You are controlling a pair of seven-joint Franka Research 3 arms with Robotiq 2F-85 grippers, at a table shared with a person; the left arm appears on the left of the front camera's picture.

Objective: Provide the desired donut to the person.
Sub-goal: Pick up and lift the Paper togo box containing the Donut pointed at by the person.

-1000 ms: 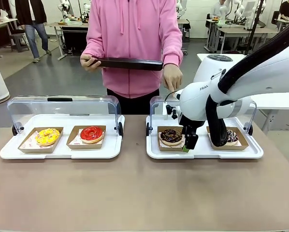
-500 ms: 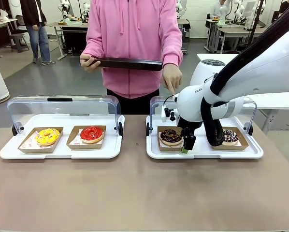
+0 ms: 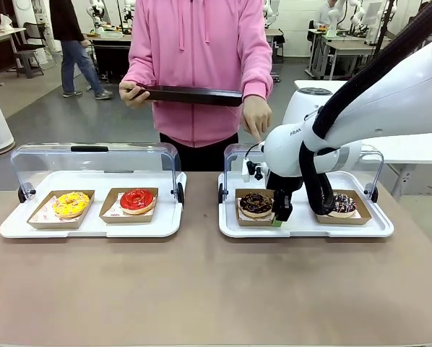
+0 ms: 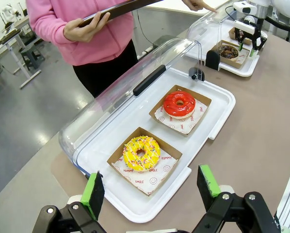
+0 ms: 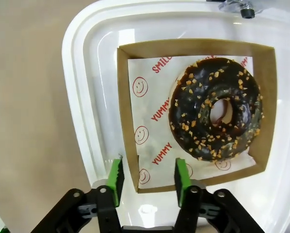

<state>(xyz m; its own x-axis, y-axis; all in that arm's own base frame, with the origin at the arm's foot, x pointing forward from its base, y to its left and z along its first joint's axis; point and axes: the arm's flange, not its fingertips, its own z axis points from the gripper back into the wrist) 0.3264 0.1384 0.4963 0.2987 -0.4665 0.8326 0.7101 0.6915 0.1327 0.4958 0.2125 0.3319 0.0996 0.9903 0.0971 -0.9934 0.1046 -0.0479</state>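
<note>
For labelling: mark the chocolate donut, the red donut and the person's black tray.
chocolate donut (image 5: 198, 126): right wrist view, icing.
red donut (image 3: 128, 200): front view, icing.
black tray (image 3: 194, 95): front view, front edge.

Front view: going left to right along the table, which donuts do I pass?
Yellow iced donut with sprinkles → red glazed donut → dark chocolate donut with nut crumbs → chocolate donut with coloured sprinkles, partly behind the arm.
</note>
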